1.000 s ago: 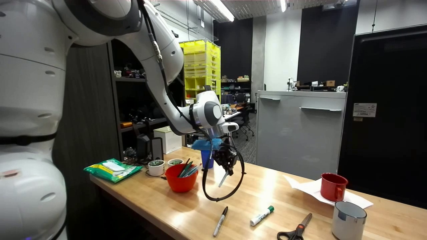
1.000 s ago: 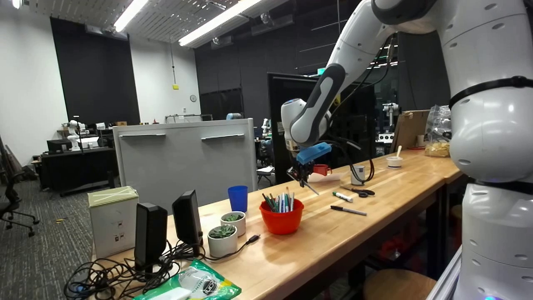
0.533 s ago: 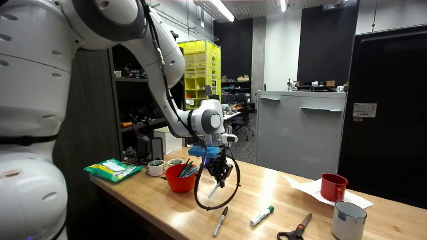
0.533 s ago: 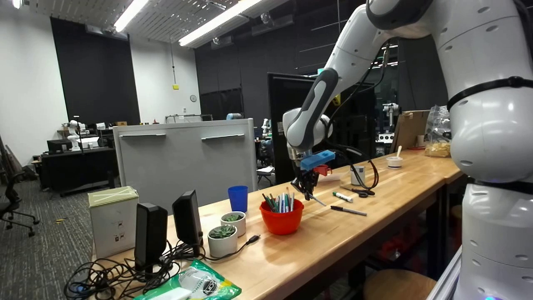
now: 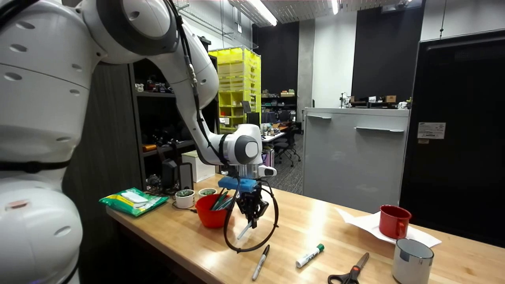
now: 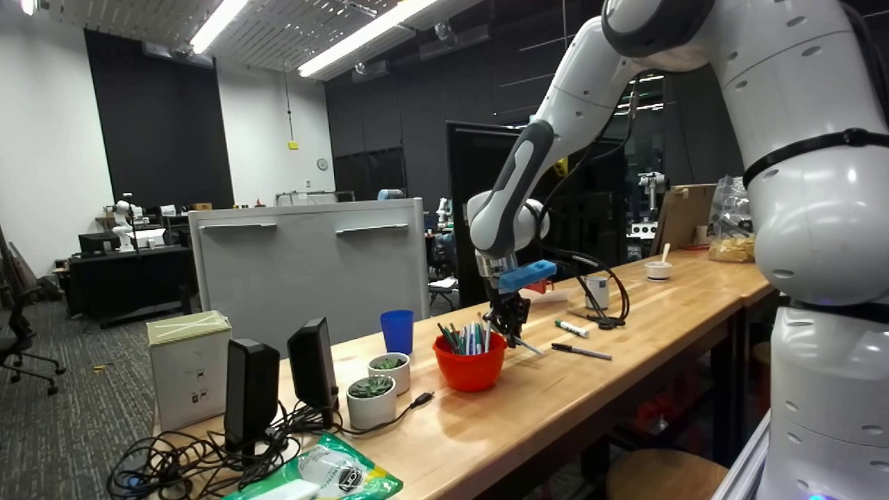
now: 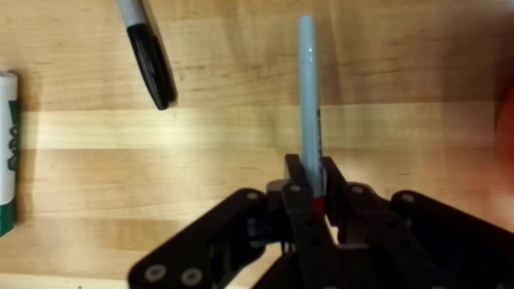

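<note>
A: Seeing the gripper [image 7: 312, 170] lower over the bench [image 5: 296, 221] than a second ago, with the grey marker [image 7: 308, 92] brought down too.

B: Got a proper grip?

A: Closed to a narrow gap, clasping the marker just beside its red part. Tilted, sloping down by its free end toward the bench's robot-side edge. Cannot tell contact with the wood from here.

B: Crowded around there?

A: Find the red bowl [image 6: 469, 375] close beside, between the gripper and the potted succulents [image 6: 371, 410]. Note pens [image 6: 478, 339] poking above its rim, near the gripper.

B: Anything else in the way?

A: Mind the black cable [image 5: 239, 250], looped low beside the gripper.

B: And lying flat?

A: See a black-capped marker [image 5: 260, 263] toward the robot-side edge, a green-capped Expo marker [image 5: 309, 255] farther in, then scissors [image 5: 356, 270] next to a pale cup [image 5: 412, 266].

B: Farther off?

A: Spot a red mug [image 5: 393, 221] on white paper [image 5: 366, 224] by the far edge, a blue cup [image 6: 397, 332] near that same edge but past the bowl, and a green packet [image 5: 134, 202] over the robot-side corner at the bench's end.
</note>
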Action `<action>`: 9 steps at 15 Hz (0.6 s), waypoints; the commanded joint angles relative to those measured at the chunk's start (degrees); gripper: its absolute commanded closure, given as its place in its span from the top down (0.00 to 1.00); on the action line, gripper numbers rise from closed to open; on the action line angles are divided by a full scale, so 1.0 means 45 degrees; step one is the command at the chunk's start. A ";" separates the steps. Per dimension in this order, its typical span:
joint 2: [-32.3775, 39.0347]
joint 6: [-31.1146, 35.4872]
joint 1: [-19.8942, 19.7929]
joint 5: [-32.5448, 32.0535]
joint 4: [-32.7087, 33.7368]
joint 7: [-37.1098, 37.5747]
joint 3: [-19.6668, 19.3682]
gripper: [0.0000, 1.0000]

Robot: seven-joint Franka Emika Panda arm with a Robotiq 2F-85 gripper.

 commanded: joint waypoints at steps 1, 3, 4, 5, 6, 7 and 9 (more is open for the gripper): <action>0.0196 -0.0187 0.0120 0.0680 0.0184 -0.0621 -0.0011 0.04; 0.0256 -0.0190 0.0119 0.0838 0.0208 -0.0789 -0.0022 0.04; 0.0284 -0.0196 0.0123 0.0860 0.0226 -0.0852 -0.0031 0.35; 0.0292 -0.0178 0.0121 0.0884 0.0222 -0.0910 -0.0034 0.40; 0.0275 -0.0157 0.0120 0.0887 0.0203 -0.0945 -0.0036 0.44; 0.0253 -0.0141 0.0123 0.0884 0.0191 -0.0961 -0.0037 0.51; 0.0158 -0.0140 0.0130 0.0868 0.0168 -0.1009 -0.0033 0.62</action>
